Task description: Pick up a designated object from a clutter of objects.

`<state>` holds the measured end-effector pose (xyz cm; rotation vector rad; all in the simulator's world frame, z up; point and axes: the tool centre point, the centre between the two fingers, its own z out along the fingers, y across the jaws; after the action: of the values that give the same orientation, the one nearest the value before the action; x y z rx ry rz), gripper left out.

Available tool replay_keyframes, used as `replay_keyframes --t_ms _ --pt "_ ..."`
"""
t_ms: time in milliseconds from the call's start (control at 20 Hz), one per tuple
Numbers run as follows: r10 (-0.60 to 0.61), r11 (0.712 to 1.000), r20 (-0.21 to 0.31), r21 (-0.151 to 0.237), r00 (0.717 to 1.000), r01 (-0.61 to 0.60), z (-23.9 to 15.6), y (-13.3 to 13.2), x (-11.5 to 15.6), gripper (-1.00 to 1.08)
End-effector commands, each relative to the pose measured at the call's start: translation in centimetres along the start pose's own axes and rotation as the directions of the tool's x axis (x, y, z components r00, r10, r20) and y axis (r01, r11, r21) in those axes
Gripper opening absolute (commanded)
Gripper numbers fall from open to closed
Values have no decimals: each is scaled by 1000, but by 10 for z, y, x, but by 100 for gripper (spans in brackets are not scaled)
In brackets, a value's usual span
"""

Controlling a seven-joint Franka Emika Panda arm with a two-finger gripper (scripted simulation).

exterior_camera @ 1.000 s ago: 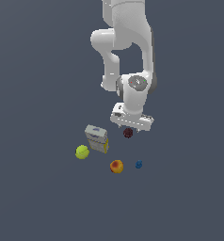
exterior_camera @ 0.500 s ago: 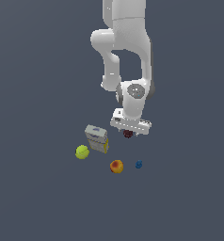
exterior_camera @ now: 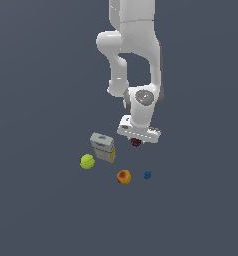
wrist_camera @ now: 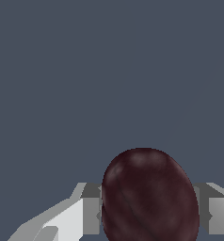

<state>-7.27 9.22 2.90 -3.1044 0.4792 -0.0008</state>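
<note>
The tool (exterior_camera: 136, 141) grips the dark plum (wrist_camera: 149, 197) between both fingers, its long axis upright in the wrist view. A carton (exterior_camera: 102, 147), tennis ball (exterior_camera: 87, 161), orange fruit (exterior_camera: 123, 176) and blue piece (exterior_camera: 147, 174) lie nearby, apart.

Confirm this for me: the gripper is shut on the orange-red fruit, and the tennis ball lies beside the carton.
Not quite. The gripper is shut on the dark maroon fruit, as the wrist view shows. The orange-red fruit lies apart on the surface in the exterior view. The tennis ball does lie beside the carton.
</note>
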Motion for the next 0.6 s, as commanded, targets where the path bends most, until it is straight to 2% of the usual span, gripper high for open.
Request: replay_keyframes --t_ms 0,550 --pt "1 1000 1 -1 1000 -1 1 1 0 -100" --pt "0 1000 0 0 1000 0 -17 -7 5 -100"
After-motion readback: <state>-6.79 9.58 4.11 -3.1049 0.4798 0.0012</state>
